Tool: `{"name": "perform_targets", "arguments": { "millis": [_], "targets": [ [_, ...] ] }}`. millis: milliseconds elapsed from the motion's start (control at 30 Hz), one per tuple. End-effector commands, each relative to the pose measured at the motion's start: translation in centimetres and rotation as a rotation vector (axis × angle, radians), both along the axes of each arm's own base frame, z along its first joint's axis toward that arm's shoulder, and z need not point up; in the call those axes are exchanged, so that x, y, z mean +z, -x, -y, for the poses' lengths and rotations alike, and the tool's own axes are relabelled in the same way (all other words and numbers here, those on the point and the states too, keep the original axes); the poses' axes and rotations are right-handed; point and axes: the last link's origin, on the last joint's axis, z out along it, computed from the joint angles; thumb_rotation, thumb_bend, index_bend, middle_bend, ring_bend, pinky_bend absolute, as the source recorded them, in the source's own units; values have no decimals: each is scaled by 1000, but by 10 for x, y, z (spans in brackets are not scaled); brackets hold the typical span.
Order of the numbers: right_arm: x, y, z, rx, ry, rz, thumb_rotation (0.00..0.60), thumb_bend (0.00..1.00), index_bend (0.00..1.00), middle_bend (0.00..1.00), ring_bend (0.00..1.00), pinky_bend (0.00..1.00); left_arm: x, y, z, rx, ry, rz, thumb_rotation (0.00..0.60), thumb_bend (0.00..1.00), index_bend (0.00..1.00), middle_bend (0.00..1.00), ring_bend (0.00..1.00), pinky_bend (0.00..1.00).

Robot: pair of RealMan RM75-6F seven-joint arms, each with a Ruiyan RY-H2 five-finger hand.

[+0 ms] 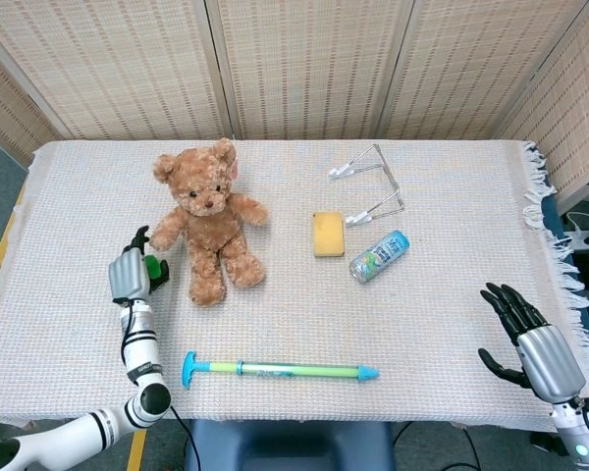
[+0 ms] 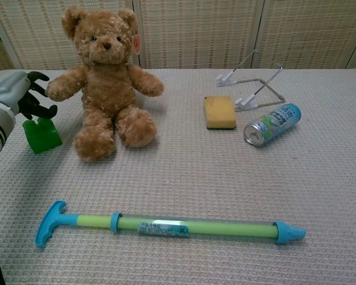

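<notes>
My left hand (image 1: 130,273) hovers over a green toy block (image 1: 158,270), mostly covering it from above. In the chest view the left hand (image 2: 15,95) has its dark fingers (image 2: 39,108) spread just over the top of the block (image 2: 43,136), close to the paw of the brown teddy bear (image 2: 107,83); I cannot tell whether they touch it. Nothing is gripped. The teddy bear (image 1: 208,231) sits upright just right of the block. My right hand (image 1: 532,339) is at the table's right front edge, fingers apart and empty, far from every object.
A long green-and-blue pump tube (image 1: 280,370) lies along the front edge. A yellow sponge (image 1: 328,234), a tipped blue can (image 1: 379,256) and a folding wire stand (image 1: 357,218) lie right of centre. The white cloth (image 1: 452,196) covers the table; screens stand behind.
</notes>
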Motion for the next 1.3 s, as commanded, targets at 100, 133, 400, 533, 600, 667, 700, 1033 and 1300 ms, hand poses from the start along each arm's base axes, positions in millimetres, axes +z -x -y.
{"name": "perform_targets", "arguments": {
  "millis": [100,133,400,533,600,667,700,1033,1300],
  "targets": [
    [1,0,0,-2,-2,4,600,202,0,21,0,202,-3,-9,-6,10,-22,38,600,434,172,262,292,467],
    [1,0,1,-3,-2,5,600,203,0,21,0,202,-3,-10,-7,12,-21,44,600,434,176,266,297,469],
    [0,0,1,-8,-16,8,600,202,0,21,0,202,-8,-21,-8,27,8,85,600,431,216,306,330,482],
    [-1,0,1,-10,-22,8,600,203,0,21,0,202,-6,-28,-10,22,6,111,600,430,221,315,340,491],
    [-1,0,1,-12,-26,8,600,203,0,21,0,202,-6,-30,-11,25,5,118,600,430,224,323,349,496],
    [-1,0,1,-14,-30,8,600,202,0,21,0,202,-7,-32,-12,31,7,126,600,431,224,324,352,498],
    [-1,0,1,-14,-31,7,600,202,0,21,0,202,-7,-33,-12,33,10,126,600,430,220,318,352,499],
    [-2,0,1,-17,-43,7,600,202,0,21,0,202,-11,-34,-16,35,-35,99,600,465,274,414,432,563],
    [-2,0,1,-20,-49,7,600,202,0,21,0,202,-18,-30,-17,-6,-90,54,600,580,401,584,572,661]
  ]
}}
